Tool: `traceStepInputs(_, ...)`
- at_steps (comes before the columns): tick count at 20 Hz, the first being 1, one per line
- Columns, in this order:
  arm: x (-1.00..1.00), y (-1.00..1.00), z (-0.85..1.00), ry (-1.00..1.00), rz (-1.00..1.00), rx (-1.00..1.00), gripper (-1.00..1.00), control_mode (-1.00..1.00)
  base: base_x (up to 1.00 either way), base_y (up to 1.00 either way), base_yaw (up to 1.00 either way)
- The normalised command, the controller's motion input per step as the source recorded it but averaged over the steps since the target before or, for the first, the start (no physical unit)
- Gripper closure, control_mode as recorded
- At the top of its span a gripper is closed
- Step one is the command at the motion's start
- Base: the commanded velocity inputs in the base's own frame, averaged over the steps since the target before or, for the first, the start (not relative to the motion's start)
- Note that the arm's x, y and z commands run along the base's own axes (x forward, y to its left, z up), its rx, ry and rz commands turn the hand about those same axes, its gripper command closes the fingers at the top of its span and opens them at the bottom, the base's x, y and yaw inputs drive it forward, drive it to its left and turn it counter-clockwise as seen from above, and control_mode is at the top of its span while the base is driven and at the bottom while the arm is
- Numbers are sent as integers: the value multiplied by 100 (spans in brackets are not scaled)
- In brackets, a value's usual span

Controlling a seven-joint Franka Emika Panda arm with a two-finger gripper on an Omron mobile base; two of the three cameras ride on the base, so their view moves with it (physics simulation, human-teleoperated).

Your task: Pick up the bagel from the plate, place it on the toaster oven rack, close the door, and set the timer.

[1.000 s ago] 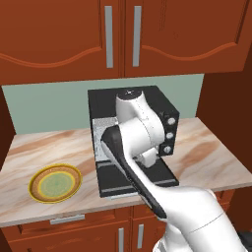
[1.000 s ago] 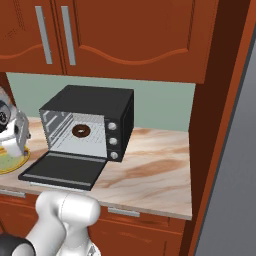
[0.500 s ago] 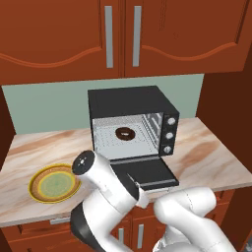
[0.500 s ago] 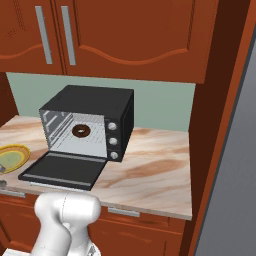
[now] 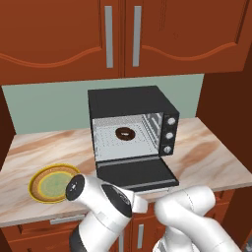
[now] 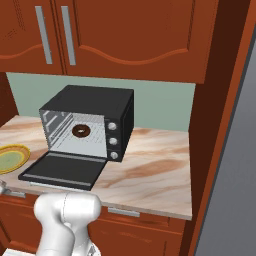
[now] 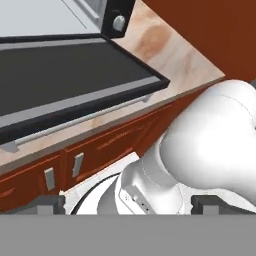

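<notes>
The bagel [image 5: 124, 133] is being borne by the toaster oven rack [image 5: 123, 145]; the door [image 5: 136, 173] is lying open; the gripper [image 7: 131, 206] fingers seem spread wide, nothing pinched.

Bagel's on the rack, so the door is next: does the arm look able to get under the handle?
Probably yes: the door lies open and flat, though its handle stops short of the counter edge, the countertop below it.

Rendered frames, evenly and brightly lit, diffuse, source not evident. Soft shadow under the open door [image 5: 134, 173] on the counter [image 6: 150, 172]. No glare. Edges slightly soft, pixelated; no visible distortion.
</notes>
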Motion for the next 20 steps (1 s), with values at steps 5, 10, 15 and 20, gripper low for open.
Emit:
traceStepInputs(5,26,22,-40,0,13,-11,-100,-100,0,0,0)
traceStepInputs(10,42,7,-35,0,9,-7,-100,-100,0,0,0)
traceStepInputs(15,22,0,-39,-2,7,-2,-100,-100,0,0,0)
traceStepInputs(20,2,0,-40,-7,5,0,-100,-100,0,0,0)
